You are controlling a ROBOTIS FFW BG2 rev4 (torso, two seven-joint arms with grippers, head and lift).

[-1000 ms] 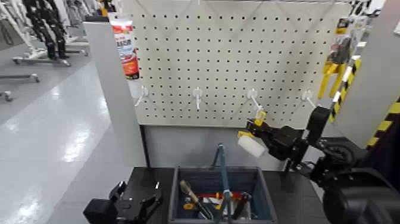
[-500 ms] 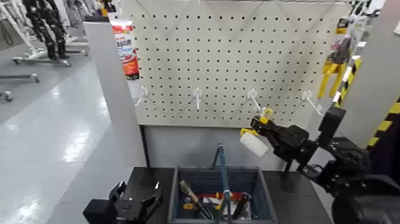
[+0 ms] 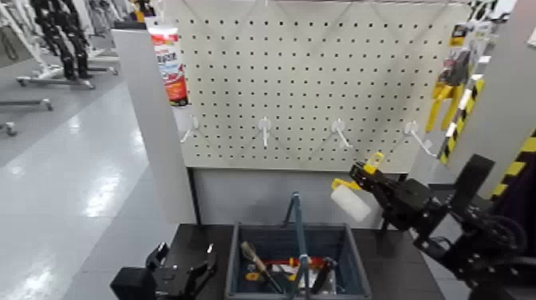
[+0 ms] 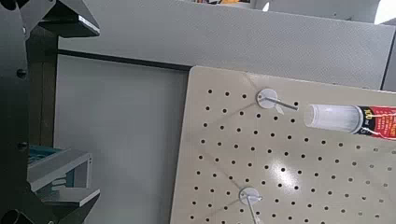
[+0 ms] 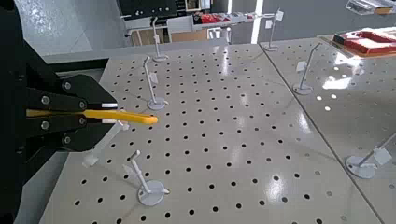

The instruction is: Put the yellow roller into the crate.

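Note:
My right gripper (image 3: 368, 175) is shut on the yellow roller (image 3: 352, 203). It grips the yellow handle, and the white sleeve hangs below, in front of the pegboard and above the right end of the crate. The right wrist view shows the yellow handle (image 5: 121, 117) clamped between the dark fingers (image 5: 65, 98). The dark grey crate (image 3: 234, 259) with its tall blue-grey handle (image 3: 297, 223) stands on the black table below. My left gripper (image 3: 185, 267) is held open and empty above the table left of the crate.
The white pegboard (image 3: 319, 72) carries several empty hooks, a red-and-white tube (image 3: 167, 64) at its left and yellow pliers (image 3: 443, 96) at its right. The crate holds a wooden-handled brush (image 3: 255, 259) and other tools. A yellow-black striped post (image 3: 518, 159) stands at the right.
My right gripper has moved to the right and slightly up with the roller, away from the pegboard hook. The left arm has not moved.

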